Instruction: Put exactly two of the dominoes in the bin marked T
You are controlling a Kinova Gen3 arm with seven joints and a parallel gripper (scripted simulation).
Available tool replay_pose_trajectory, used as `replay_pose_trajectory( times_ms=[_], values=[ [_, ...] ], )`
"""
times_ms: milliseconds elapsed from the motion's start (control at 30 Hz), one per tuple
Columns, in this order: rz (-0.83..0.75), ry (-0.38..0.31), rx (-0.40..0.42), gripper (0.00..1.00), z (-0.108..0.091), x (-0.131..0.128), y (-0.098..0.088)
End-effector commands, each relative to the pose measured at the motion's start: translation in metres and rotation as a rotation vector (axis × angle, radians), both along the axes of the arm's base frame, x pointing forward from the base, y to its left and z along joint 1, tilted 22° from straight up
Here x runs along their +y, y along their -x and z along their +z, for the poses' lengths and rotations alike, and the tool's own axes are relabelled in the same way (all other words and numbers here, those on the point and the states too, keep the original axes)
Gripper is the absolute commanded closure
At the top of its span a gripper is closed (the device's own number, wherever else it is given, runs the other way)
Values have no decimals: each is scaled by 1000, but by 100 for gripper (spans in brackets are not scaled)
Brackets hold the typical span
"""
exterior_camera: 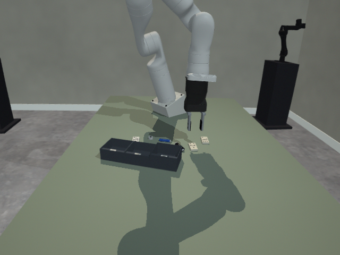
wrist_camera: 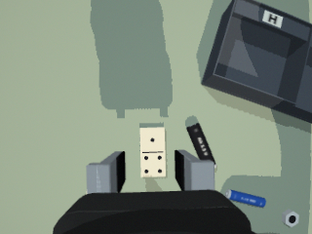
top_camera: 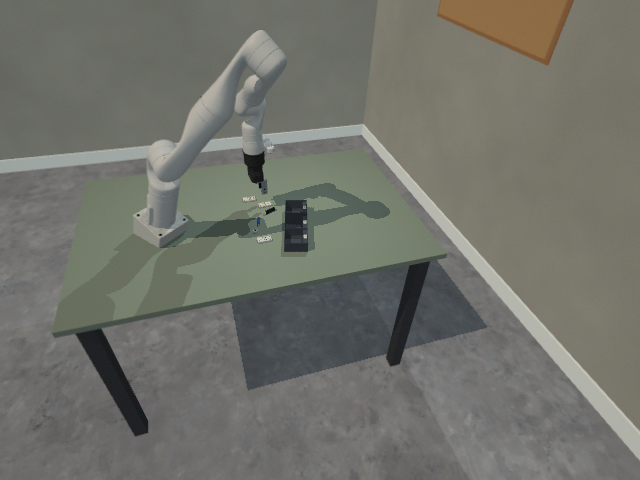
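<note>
- The gripper (exterior_camera: 195, 125) hangs above the green table (exterior_camera: 247, 192) with its fingers spread and nothing between them; in the exterior view its tips stand clear of the surface.
- In the wrist view a cream domino (wrist_camera: 154, 151) lies flat on the table, framed between the two grey fingers in the lower centre, with bare green on both of its long sides.
- A black cylinder (wrist_camera: 199, 139) lies just right of that domino, tilted, near the right finger.
- A blue cylinder (wrist_camera: 246, 198) and a small nut (wrist_camera: 292, 218) lie at the lower right of the wrist view.
- The dark three-compartment bin block (exterior_camera: 140, 154) stands left of centre in the exterior view, apart from the gripper; its end compartment, labelled H, fills the upper right of the wrist view.
- In the exterior view a second domino (exterior_camera: 204, 140) lies right of the first, and a third domino (exterior_camera: 135, 138) lies behind the bin block's left part.
- Wide green table stretches toward the near and right edges of the exterior view.
</note>
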State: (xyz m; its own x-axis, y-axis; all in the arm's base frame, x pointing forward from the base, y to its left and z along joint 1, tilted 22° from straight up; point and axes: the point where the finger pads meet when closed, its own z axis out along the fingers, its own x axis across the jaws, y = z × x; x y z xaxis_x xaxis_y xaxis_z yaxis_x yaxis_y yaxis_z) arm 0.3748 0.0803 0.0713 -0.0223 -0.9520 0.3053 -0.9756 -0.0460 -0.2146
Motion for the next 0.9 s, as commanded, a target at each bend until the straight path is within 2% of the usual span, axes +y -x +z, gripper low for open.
replay_pose_trajectory(
  times_ms=[0,867],
  values=[
    [3,0,3,21,-1,1,0],
    [3,0,3,21,1,-3,-3]
  ],
)
